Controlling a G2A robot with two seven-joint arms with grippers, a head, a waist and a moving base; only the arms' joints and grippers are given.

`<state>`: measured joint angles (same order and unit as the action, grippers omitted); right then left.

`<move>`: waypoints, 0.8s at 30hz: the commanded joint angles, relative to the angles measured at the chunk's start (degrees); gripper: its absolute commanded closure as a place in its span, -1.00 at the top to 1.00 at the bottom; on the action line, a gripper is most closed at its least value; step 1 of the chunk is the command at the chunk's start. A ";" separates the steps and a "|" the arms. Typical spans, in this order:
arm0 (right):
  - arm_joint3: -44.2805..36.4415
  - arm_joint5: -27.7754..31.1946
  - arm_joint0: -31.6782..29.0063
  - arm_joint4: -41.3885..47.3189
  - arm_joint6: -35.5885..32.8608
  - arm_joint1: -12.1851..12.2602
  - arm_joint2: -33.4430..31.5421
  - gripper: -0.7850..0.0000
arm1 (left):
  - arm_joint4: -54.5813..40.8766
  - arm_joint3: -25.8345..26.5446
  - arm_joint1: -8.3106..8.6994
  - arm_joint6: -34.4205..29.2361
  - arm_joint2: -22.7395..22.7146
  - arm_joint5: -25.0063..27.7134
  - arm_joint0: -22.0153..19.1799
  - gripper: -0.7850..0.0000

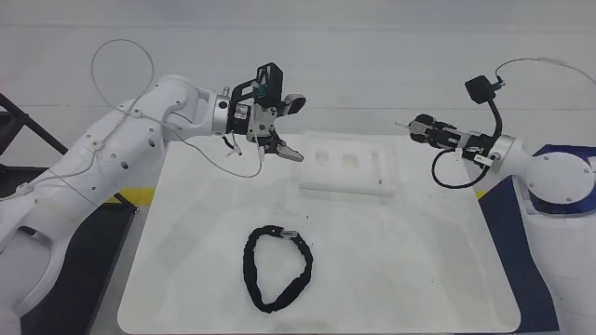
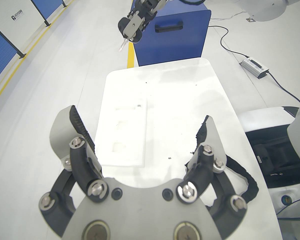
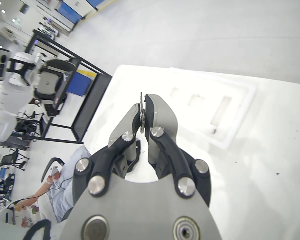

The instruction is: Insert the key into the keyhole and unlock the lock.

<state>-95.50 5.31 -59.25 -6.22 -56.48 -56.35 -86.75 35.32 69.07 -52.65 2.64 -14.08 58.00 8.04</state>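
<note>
A black chain lock lies in a loop on the near middle of the white table, its metal lock head at the loop's far side. My right gripper hovers above the table's far right, shut on a small metal key whose blade sticks out past the fingertips; the left wrist view shows the same key hanging from that gripper. My left gripper is held above the table's far left edge, open with nothing between its fingers. Both grippers are well away from the lock.
A white foam tray with three shallow recesses sits at the far middle of the table, between the two grippers. A blue cabinet stands off the table's right end. A black frame stands beyond the left end.
</note>
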 commanded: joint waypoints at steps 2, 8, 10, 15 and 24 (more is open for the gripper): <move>-0.42 3.50 -1.64 4.91 -0.21 0.20 -2.31 -1.00 | 0.00 0.00 0.00 0.00 0.00 0.00 0.00 1.00; -1.27 6.62 -3.94 8.00 0.38 0.65 -5.44 -1.00 | 0.00 0.00 0.00 0.00 0.00 0.00 0.00 1.00; -1.31 6.70 -4.04 8.17 0.36 0.67 -5.51 -1.00 | 0.00 0.00 0.00 0.00 0.00 0.00 0.00 1.00; -1.31 6.70 -4.04 8.17 0.36 0.67 -5.51 -1.00 | 0.00 0.00 0.00 0.00 0.00 0.00 0.00 1.00; -1.31 6.70 -4.04 8.17 0.36 0.67 -5.51 -1.00 | 2.29 1.74 -0.01 -1.02 -0.24 -3.22 1.71 1.00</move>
<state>-96.81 12.00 -63.28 1.94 -56.11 -55.68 -92.26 36.29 69.61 -52.65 1.90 -14.20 56.94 8.56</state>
